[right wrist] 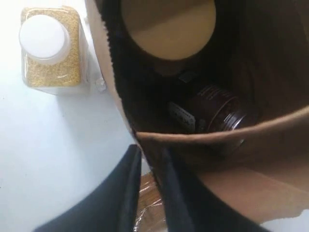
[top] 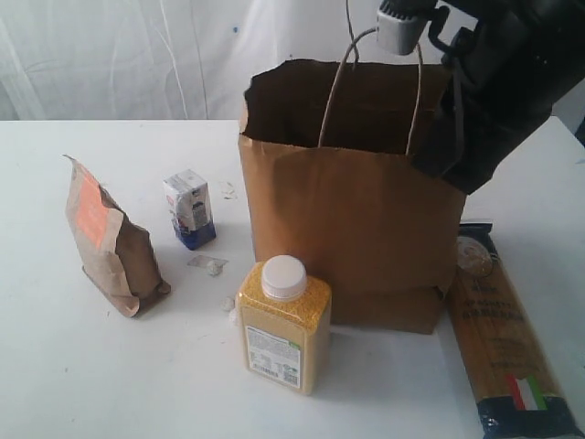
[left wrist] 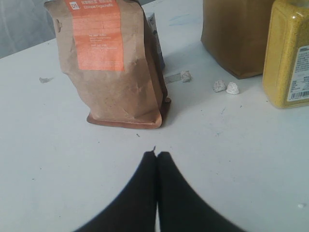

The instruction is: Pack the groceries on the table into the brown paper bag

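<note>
Brown paper bag (top: 352, 229) stands mid-counter (top: 55, 366); inside, you see the jar (right wrist: 166, 24) and can (right wrist: 217, 113). Pouch (top: 110, 242) and carton (top: 190, 210) lie at its nine o'clock, bottle (top: 283, 325) at seven, spaghetti packet (top: 507, 347) at four. Left end effector (left wrist: 157, 155) has its fingers together; right end effector (right wrist: 148, 152) has them slightly apart at the bag's rim.

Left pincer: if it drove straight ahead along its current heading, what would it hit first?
Most likely the brown orange-labelled pouch, standing just beyond the shut left pincer with only bare table between. Probably near its base, though depth is unclear.
</note>
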Available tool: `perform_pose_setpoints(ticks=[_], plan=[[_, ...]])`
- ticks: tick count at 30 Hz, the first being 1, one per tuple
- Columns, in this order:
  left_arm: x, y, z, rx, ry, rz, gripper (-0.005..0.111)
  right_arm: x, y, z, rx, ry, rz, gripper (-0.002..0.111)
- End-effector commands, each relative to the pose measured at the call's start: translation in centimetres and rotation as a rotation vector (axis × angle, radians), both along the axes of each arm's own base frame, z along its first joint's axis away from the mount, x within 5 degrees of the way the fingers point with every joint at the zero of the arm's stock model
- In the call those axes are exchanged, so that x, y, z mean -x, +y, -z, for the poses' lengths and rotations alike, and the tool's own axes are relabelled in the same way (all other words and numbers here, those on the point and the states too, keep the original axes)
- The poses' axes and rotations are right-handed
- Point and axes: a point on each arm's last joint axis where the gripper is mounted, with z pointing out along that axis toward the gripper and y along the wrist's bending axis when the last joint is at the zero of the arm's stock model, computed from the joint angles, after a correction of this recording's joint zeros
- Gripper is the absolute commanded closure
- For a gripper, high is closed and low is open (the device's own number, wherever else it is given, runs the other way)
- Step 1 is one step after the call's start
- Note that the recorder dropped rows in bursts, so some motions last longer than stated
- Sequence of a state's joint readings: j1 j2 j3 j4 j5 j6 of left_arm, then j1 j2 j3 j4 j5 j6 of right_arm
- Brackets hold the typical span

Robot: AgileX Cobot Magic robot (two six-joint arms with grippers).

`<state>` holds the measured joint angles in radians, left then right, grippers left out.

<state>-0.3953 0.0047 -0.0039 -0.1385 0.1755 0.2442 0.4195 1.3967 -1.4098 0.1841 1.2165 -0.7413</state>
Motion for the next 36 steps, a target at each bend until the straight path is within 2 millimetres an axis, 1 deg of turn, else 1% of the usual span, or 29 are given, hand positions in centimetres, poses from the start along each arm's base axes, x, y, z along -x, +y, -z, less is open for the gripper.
perform_pose_setpoints(ticks=[1,3,5,9,13,19,24,27,30,32,34,36], plan=[[0.0,0.0,0.1,0.008,0.002,-0.005,0.107,0.4,0.1,-0.2,-0.023,0.008,-0.005,0.074],[0.0,0.0,0.1,0.008,0.002,-0.005,0.107,0.4,0.1,-0.2,-0.023,0.008,-0.005,0.064],[0.0,0.0,0.1,0.008,0.002,-0.005,0.107,0.4,0.1,-0.2,-0.023,0.008,-0.005,0.059],[0.0,0.0,0.1,0.008,0.002,-0.005,0.107,0.4,0.1,-0.2,-0.016,0.0,-0.024,0.058],[0.0,0.0,0.1,0.008,0.002,-0.005,0.107,1.1,-0.3,-1.1,-0.015,-0.037,-0.026,0.058],[0.0,0.0,0.1,0.008,0.002,-0.005,0.107,3.4,-1.5,-3.5,-0.044,-0.134,-0.017,0.058],[0.0,0.0,0.1,0.008,0.002,-0.005,0.107,5.7,-2.5,-5.9,-0.118,-0.25,0.019,0.058],[0.0,0.0,0.1,0.008,0.002,-0.005,0.107,7.0,-3.2,-6.9,-0.15,-0.286,0.039,0.058],[0.0,0.0,0.1,0.008,0.002,-0.005,0.107,8.4,-3.7,-7.3,-0.159,-0.265,0.054,0.058],[0.0,0.0,0.1,0.008,0.002,-0.005,0.107,9.1,-3.8,-7.5,-0.181,-0.26,0.049,0.058],[0.0,0.0,0.1,0.008,0.002,-0.005,0.107,9.8,-3.5,-7.4,-0.23,-0.229,0.047,0.058],[0.0,0.0,0.1,0.008,0.002,-0.005,0.107,10.6,-2.8,-6.7,-0.284,-0.174,0.007,0.058]])
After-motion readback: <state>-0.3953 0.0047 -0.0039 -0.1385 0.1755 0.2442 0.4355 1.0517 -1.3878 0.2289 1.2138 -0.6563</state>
